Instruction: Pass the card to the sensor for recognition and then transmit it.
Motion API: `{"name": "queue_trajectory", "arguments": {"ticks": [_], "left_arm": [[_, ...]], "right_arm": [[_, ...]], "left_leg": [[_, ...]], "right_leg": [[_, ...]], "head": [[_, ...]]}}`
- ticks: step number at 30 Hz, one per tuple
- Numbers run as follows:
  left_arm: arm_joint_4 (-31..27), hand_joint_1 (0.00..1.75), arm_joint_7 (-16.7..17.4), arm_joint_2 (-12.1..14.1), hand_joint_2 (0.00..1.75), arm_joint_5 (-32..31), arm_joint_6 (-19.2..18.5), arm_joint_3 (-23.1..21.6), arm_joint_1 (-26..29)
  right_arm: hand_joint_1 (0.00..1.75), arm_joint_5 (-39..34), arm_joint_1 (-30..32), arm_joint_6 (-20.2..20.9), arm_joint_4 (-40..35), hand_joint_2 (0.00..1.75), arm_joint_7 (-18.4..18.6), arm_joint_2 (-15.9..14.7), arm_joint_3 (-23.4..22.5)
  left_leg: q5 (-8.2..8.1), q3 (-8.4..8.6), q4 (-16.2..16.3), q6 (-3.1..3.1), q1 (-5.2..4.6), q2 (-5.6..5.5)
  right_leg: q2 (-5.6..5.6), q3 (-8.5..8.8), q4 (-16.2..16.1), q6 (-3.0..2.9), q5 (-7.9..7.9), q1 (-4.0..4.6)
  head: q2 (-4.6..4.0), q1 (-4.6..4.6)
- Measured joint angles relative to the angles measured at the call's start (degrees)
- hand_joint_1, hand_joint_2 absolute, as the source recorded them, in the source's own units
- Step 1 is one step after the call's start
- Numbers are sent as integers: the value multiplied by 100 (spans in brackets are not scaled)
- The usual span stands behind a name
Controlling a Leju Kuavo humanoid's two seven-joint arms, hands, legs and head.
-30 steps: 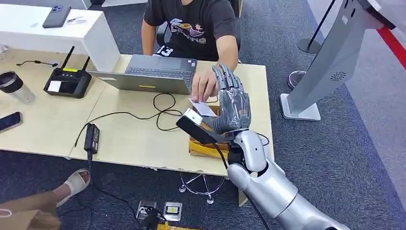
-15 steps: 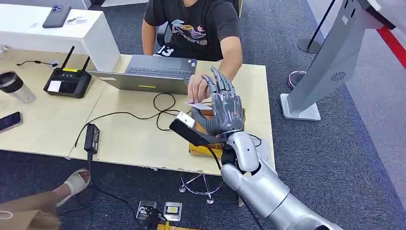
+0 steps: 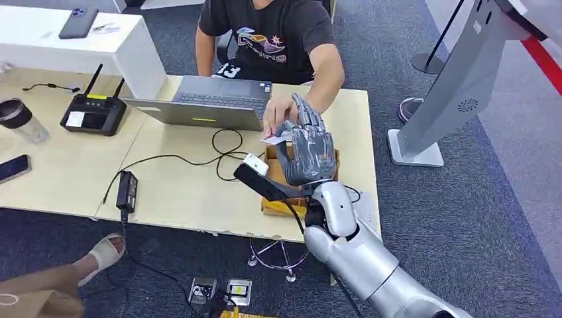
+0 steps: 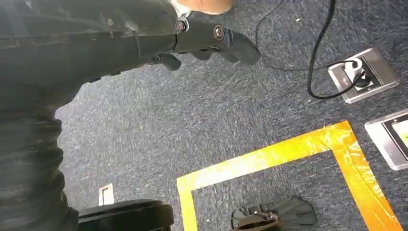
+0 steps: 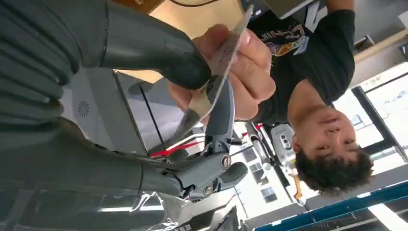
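My right hand (image 3: 308,149) is raised over the right part of the wooden table (image 3: 179,192), fingers pointing up. A person's hand (image 3: 278,116) holds a white card (image 3: 274,138) against it. In the right wrist view the card (image 5: 195,113) sits between my thumb (image 5: 159,53) and a finger (image 5: 221,108), pinched there, while the person's fingers (image 5: 245,67) still grip it too. A grey slanted kiosk stand (image 3: 457,86) with a round grille rises on the floor to the right. My left hand (image 4: 144,38) hangs over the carpet and holds nothing.
The seated person is behind an open laptop (image 3: 212,103). Black cables (image 3: 225,152), a power adapter (image 3: 127,189) and a brown box (image 3: 278,207) lie near my right hand. A black antenna device (image 3: 93,112), cup (image 3: 20,119) and phone (image 3: 13,167) sit left. Floor sockets (image 3: 225,290) lie below.
The person kept holding the card at my hand, now between my thumb and finger. My right hand shifted slightly left and lower.
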Motion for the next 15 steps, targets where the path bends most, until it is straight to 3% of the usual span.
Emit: {"name": "queue_trajectory", "arguments": {"ticks": [15], "left_arm": [[0,0,79,-42,175,-2,-70,-356,-20]], "right_arm": [[150,7,-4,2,2,175,-9,22,0]], "left_leg": [[0,0,0,0,0,0]], "right_leg": [[1,0,0,0,0,0]], "head": [[0,0]]}}
